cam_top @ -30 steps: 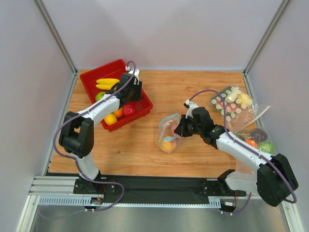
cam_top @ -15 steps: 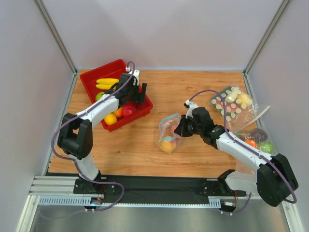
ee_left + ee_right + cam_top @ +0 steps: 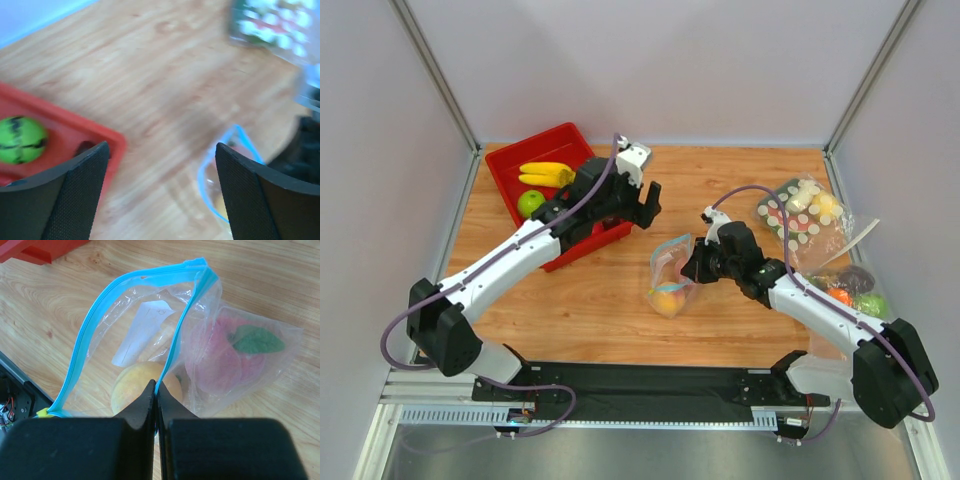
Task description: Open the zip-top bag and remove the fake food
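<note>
Two round plastic fruits (image 3: 142, 385) inside the soft clear zip-top bag (image 3: 100, 315).

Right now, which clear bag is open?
The small blue-strip zip-top bag mid-table: mouth gaping, right gripper pinching one lip. The crinkly bag at the right edge is not held.

**Non-Task Items on the Wooden Table (image 3: 720, 175)**

Upper left: red tray (image 3: 503, 178) containing yellow bananas (image 3: 544, 173) and a green apple (image 3: 530, 203). Right edge: crinkly clear bag (image 3: 798, 215) with white discs on green. Just below it: second clear bag (image 3: 850, 282) holding dark purple, orange and green pieces.
</note>
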Robot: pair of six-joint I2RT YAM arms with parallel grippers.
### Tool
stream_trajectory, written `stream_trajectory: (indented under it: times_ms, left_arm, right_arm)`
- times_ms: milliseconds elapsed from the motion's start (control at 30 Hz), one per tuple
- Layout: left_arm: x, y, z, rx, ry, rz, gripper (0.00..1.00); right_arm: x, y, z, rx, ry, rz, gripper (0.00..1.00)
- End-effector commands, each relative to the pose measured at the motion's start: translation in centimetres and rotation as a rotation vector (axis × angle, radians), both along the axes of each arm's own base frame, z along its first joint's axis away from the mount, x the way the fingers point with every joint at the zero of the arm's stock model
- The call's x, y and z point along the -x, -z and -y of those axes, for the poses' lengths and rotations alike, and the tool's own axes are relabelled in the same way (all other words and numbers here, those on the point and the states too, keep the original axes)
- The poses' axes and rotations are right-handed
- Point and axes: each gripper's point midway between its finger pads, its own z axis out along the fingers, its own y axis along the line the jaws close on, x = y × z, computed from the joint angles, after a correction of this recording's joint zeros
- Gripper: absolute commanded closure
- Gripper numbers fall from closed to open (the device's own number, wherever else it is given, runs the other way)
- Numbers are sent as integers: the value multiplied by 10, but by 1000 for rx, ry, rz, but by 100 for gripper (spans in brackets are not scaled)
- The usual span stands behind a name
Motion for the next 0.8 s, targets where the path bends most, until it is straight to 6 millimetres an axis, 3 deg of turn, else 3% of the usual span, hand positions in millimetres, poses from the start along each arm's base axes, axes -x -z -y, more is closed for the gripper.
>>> stream_trajectory:
  times_ms: [0,267,400,533,767]
  left_arm:
    - [37,12,25,-1,161,-68,11]
    - [91,51,64,30,279,-236,36]
    - [109,69,83,7,314,-292,43]
    - [120,87,93,1,322,-357,44]
    - [130,119,93,-80,300,-436,45]
  right_arm:
    - [0,-6,1,-5,-7,29,100]
    - [2,-13,4,-7,3,47,100]
    - [2,-17,7,-3,13,59,100]
    - [4,-21,8,-7,15,66,100]
    - [8,-28,13,-13,26,83,100]
